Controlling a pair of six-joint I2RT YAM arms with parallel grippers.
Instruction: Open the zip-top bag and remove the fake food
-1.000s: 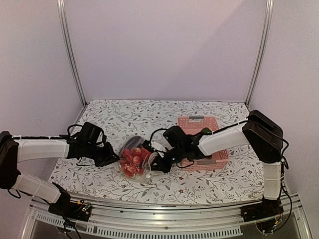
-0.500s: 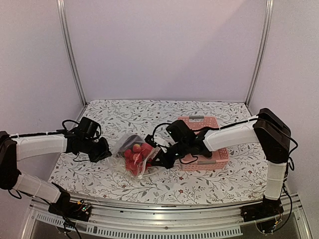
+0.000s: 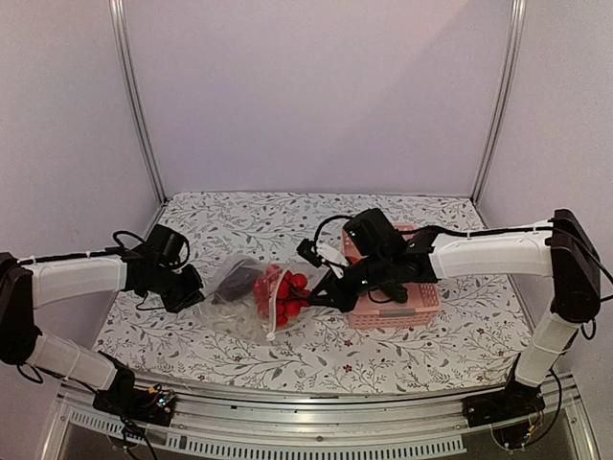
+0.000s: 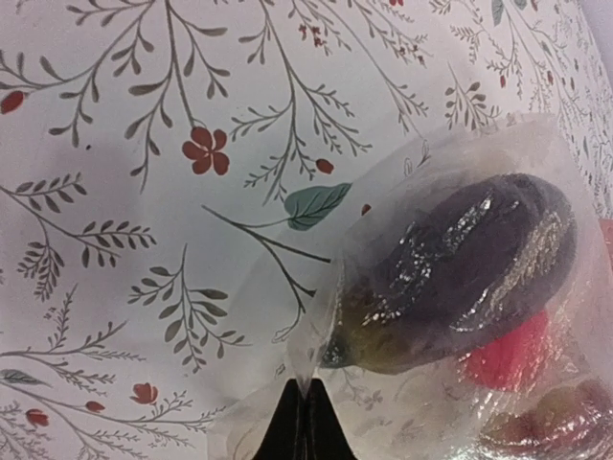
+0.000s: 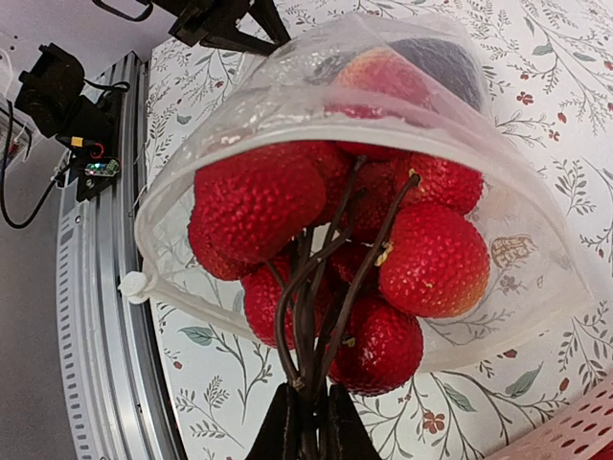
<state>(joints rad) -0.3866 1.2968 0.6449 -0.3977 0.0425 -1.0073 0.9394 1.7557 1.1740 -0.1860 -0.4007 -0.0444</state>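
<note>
On the flowered table (image 3: 239, 216), between the two arms, lies the zip-top bag (image 3: 244, 311), with its mouth already open toward the right. The left gripper (image 4: 305, 412) is pressed fully together on a thin fold of the bag's plastic, at the end away from the mouth. The right gripper (image 5: 308, 407) is nipped on the dark stems of the red berry cluster (image 5: 335, 240).

I judge that the step in hand is taking out the first piece, since the cluster sits about half through the mouth. The next move calls for a pull to the right while the left side anchors the bag, then a place to put the cluster down, perhaps the pink basket (image 3: 402, 307) just beside.

The right wrist view best shows the grip on the stems and the bag's rim crossing the berries. The left wrist view best shows the purple eggplant (image 4: 460, 259) inside; the red shapes next to it are too blurred to name.
</note>
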